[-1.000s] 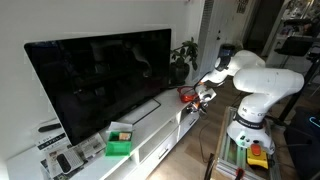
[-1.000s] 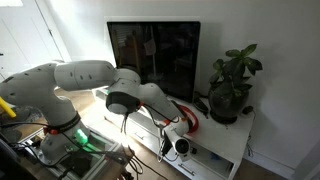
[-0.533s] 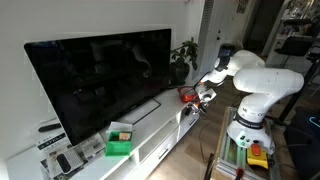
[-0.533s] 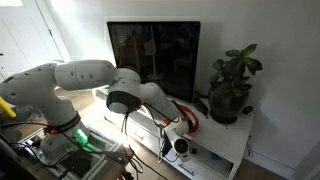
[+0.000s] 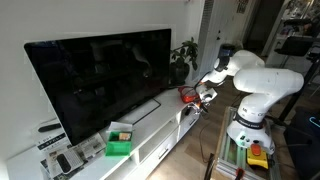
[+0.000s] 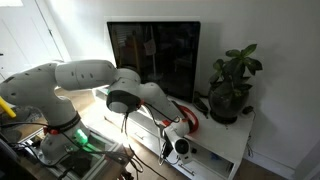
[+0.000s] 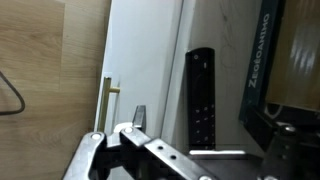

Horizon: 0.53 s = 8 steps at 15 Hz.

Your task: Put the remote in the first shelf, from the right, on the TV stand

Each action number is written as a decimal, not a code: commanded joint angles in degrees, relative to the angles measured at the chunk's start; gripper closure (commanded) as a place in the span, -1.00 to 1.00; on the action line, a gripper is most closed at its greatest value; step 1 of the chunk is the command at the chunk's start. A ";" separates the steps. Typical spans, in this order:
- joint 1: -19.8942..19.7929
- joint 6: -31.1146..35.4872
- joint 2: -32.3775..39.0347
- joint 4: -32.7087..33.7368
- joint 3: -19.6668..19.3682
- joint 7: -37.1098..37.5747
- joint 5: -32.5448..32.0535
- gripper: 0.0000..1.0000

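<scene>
Remote just ahead of gripper

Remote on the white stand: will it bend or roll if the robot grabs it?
The remote looks like a hard, flat bar, so it probably stays stiff and won't roll. It lies on the glossy white TV stand, so a push might make it slide.
</scene>
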 commanded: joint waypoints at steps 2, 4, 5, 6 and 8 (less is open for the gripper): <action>-0.39 3.45 0.44 1.36 -0.62 -7.51 0.55 -1.00; -2.38 5.76 -0.55 0.05 1.16 -12.40 0.71 -1.00; -2.90 6.92 -0.84 -0.31 1.70 -14.70 0.78 -1.00; -3.11 7.58 -1.30 -0.97 1.66 -16.00 0.62 -1.00; -3.11 7.67 -3.35 -3.62 0.64 -17.30 -0.25 -1.00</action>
